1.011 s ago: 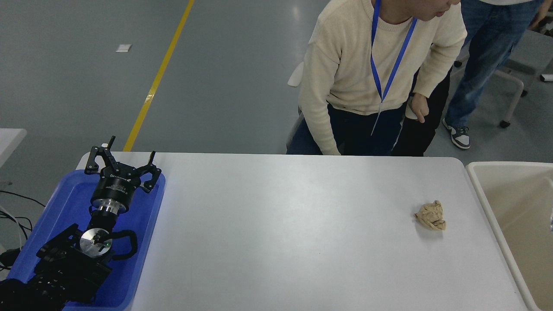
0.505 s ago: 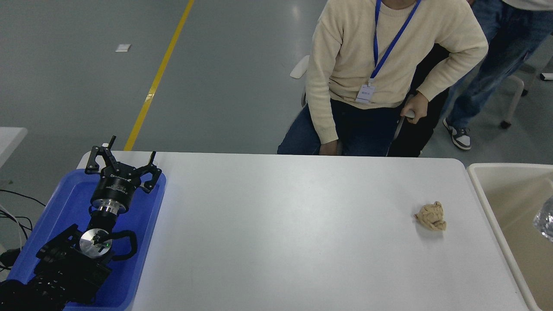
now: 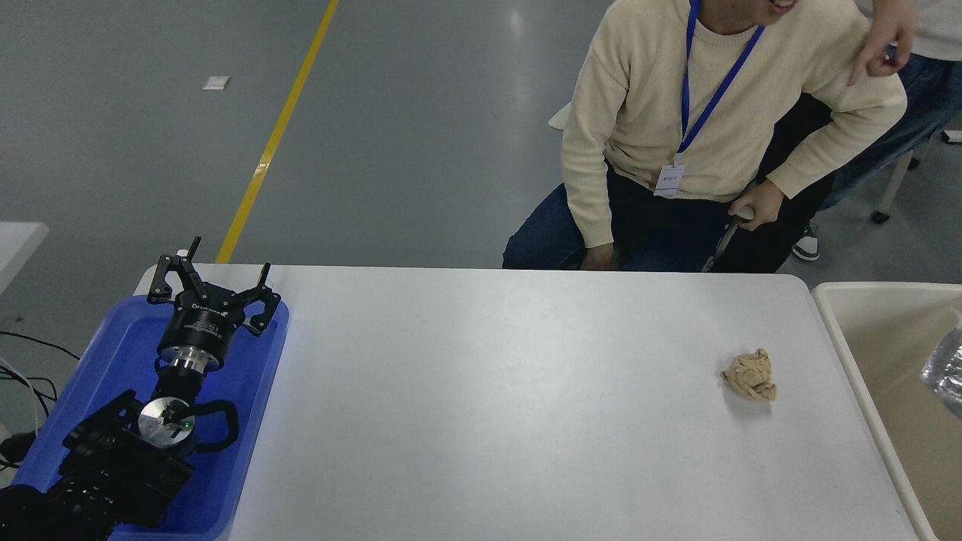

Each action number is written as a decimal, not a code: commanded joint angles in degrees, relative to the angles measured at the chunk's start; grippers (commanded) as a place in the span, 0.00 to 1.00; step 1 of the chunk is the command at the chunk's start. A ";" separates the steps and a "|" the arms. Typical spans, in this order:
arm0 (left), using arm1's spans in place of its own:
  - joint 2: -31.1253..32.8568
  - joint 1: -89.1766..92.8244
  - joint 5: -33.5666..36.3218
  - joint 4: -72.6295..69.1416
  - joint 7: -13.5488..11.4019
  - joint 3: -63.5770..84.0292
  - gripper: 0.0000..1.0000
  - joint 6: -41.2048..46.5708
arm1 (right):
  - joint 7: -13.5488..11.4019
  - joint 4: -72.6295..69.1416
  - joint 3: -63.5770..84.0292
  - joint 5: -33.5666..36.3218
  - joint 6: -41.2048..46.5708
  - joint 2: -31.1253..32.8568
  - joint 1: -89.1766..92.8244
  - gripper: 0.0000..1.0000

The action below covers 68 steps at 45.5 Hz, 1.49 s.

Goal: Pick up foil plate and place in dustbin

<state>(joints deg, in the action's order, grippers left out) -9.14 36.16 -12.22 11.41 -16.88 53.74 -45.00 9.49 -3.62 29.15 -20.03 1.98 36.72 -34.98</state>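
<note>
A shiny wrinkled piece of the foil plate [image 3: 945, 370] shows at the picture's right edge, over the inside of the beige dustbin [image 3: 849, 342]. Only its left end is in view, and what holds it is out of frame. The dustbin stands against the table's right side. My left gripper [image 3: 208, 282] is parked at the lower left over the blue tray [image 3: 255, 391], fingers spread open and holding nothing. My right arm and gripper are out of view.
A small tan crumpled paper ball [image 3: 750, 375] lies on the white table [image 3: 511, 406] near its right side. A person in a cream sweater [image 3: 676, 120] sits at the far edge, and a second person's hand [image 3: 875, 45] rests on their shoulder.
The foil piece has come further into view at the right edge, over the bin. The seated person has shifted right and leaned back. My left arm has not moved.
</note>
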 commanded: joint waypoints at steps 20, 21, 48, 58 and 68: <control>0.00 -0.03 0.00 -0.07 0.00 -0.04 1.00 0.00 | 0.09 2.12 -1.64 1.22 -3.82 -1.56 1.67 0.58; 0.00 -0.03 0.00 -0.07 0.00 0.04 1.00 0.00 | 0.09 2.12 -1.72 1.22 -3.82 -1.56 1.67 0.67; 0.00 -0.03 0.00 0.02 0.00 -0.04 1.00 0.00 | 0.09 -19.21 -8.41 1.66 -5.49 10.81 -4.39 0.91; 0.00 0.05 0.00 0.02 0.00 -0.04 1.00 0.00 | 0.09 -37.24 -3.85 1.22 -4.97 18.82 -11.50 0.99; 0.00 -0.03 0.00 0.02 0.00 -0.04 1.00 0.00 | 0.09 -52.36 18.64 1.48 -4.61 21.47 -29.16 0.99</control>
<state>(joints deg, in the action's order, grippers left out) -9.14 36.16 -12.22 11.39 -16.88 53.72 -45.00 9.59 -40.11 30.32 -18.54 -2.96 54.09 -49.15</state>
